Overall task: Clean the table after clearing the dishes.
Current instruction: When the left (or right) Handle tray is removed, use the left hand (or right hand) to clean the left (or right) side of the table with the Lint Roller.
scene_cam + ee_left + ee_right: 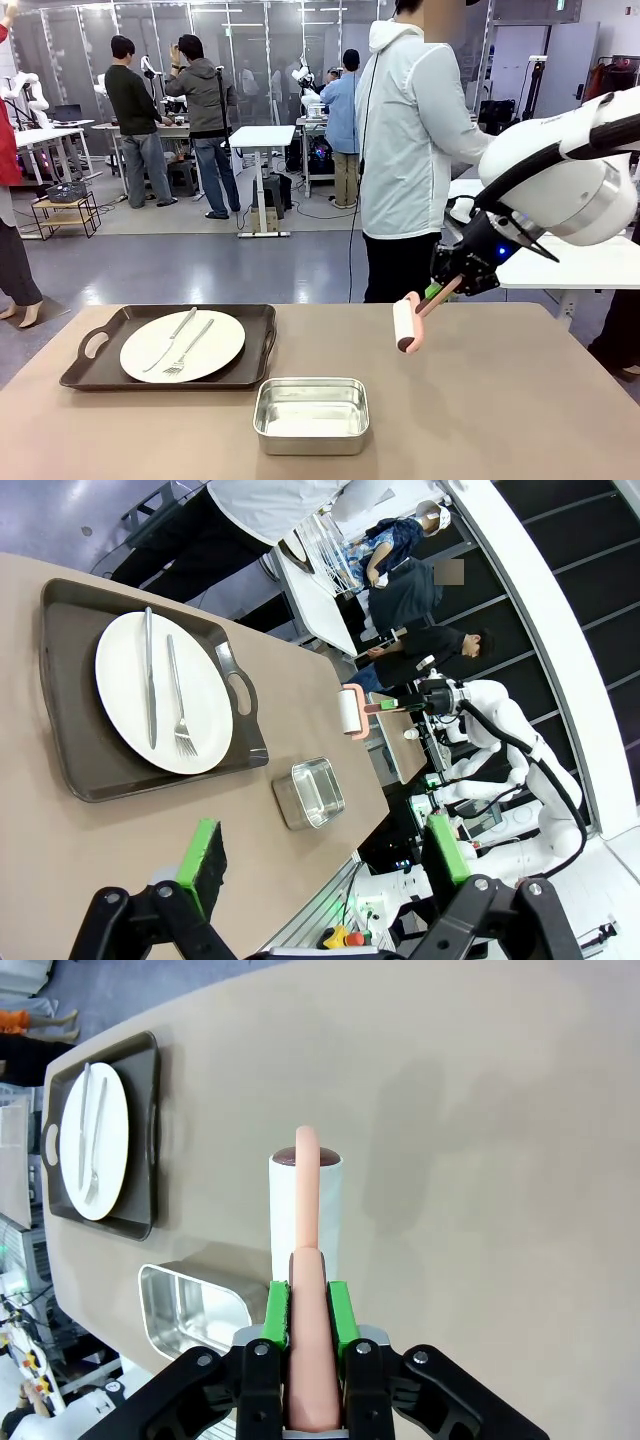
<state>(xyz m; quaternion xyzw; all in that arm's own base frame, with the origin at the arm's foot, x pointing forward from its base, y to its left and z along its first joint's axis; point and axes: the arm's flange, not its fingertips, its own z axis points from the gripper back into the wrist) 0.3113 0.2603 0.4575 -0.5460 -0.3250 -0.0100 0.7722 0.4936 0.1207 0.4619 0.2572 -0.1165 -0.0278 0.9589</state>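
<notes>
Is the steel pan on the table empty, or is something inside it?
Empty. The front view looks down into the steel pan, and its shiny bottom is bare; nothing lies in it.

floor: grey | back wall: glass panels | furniture: white standing desk, low wooden rack

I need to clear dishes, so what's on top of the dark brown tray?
A round white plate sits on the tray, a knife and fork side by side on it. The tray floor beneath the plate is hidden.
</notes>
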